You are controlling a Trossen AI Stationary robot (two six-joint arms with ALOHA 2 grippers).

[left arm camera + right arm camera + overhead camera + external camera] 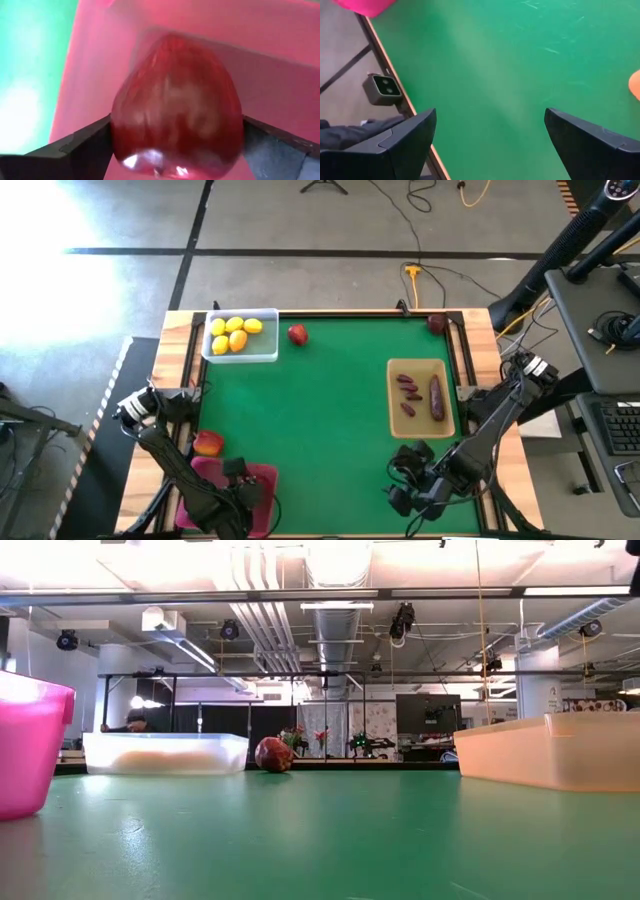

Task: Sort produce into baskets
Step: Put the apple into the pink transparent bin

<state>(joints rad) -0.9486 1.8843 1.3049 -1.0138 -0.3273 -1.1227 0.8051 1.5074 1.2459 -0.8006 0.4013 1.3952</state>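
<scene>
From above, the left gripper (240, 492) is hovering over the magenta-pink plastic bin (262, 476) at the table's near left corner, while the right gripper (415, 480) is waiting, fingers apart and empty, near the flat tan tray (398, 370) of dark purple pieces (436, 397). A clear pale-bluish bin (212, 349) is holding yellow lemons (236, 332); a round red fruit (297, 334) is lying loose just beside it, another (436, 323) at the far right corner, and a red-orange one (208, 443) beside the pink bin.

At table height, no gripper is showing.

In the left wrist view, a glossy red apple (177, 107) is sitting between widely spread fingers (75, 150) above the pink bin; whether they are gripping it I cannot tell. The drop step seems in hand; next, lifting clear and reaching for a loose fruit.

The right wrist view is showing bare green mat between spread fingers.
</scene>
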